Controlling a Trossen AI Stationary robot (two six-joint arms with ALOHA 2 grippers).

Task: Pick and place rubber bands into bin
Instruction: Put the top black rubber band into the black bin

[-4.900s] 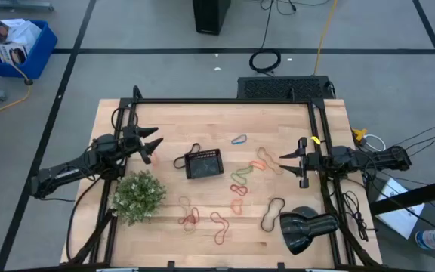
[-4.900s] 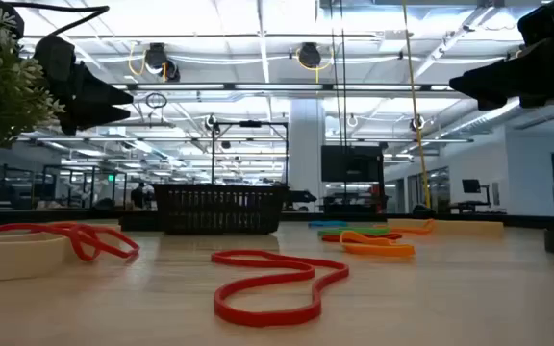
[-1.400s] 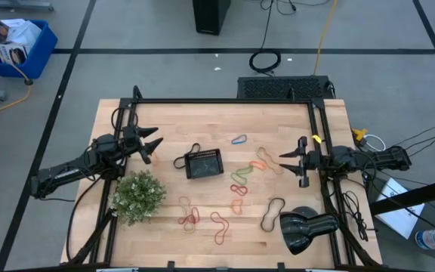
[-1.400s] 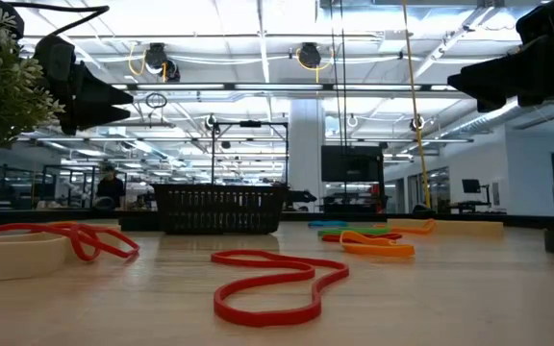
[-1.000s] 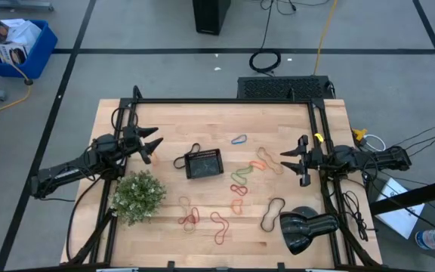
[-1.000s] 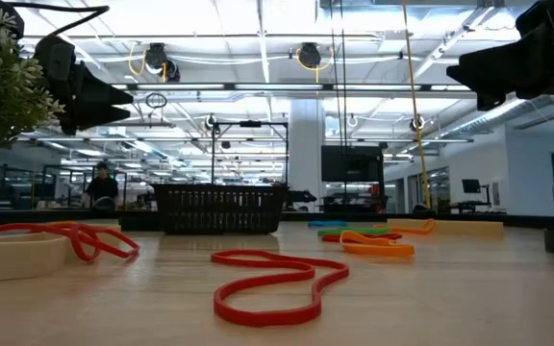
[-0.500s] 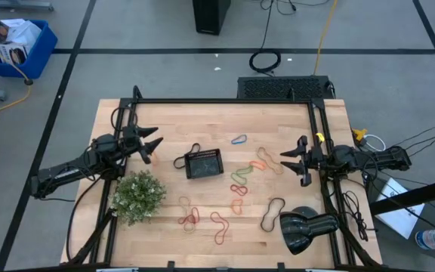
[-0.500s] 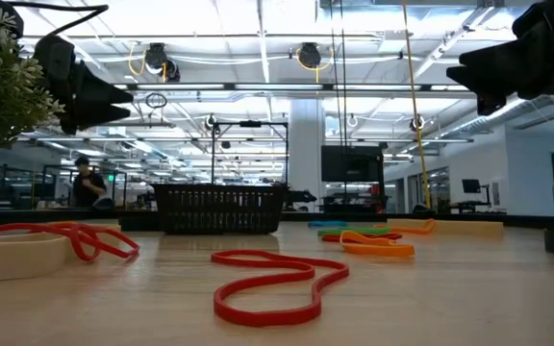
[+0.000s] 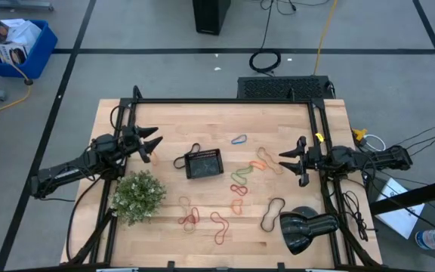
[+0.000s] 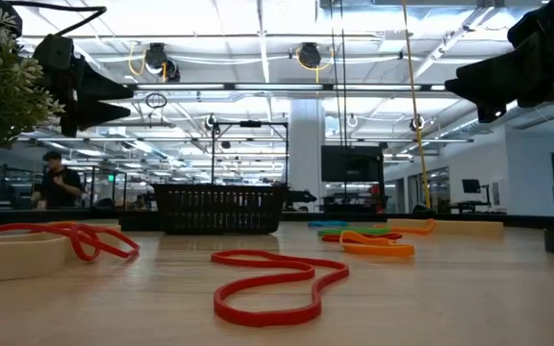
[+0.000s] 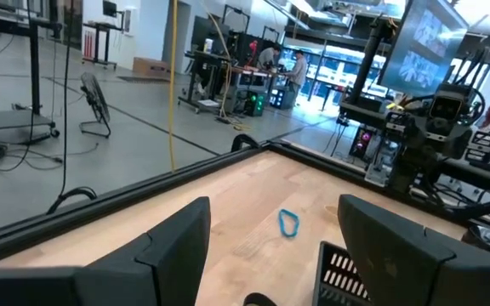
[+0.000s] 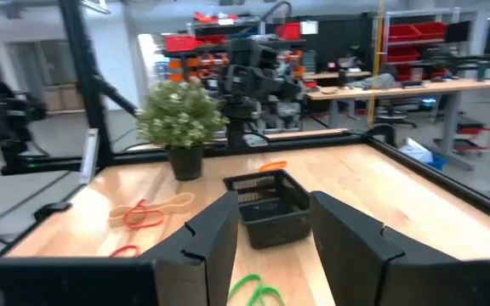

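No readable labels show on the wooden table [image 9: 278, 113]. Rubber bands [image 9: 240, 189] lie scattered beside the black mesh bin [image 9: 204, 163]. Left gripper [image 9: 150, 145] and right gripper [image 9: 291, 160] hover agape, empty.

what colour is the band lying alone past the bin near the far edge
Blue; the rubber band shows best in the high view.

Even, bright overhead light fills the high view; the table [image 9: 225, 121] shows only soft, short shadows. In the low view the ceiling lights [image 10: 258, 38] glare white across the upper frame, leaving both arms as dark silhouettes at the upper corners. There the nearest red rubber band [image 10: 277, 284] at lower centre looks soft. The right wrist view is slightly blurred, more so toward the edges
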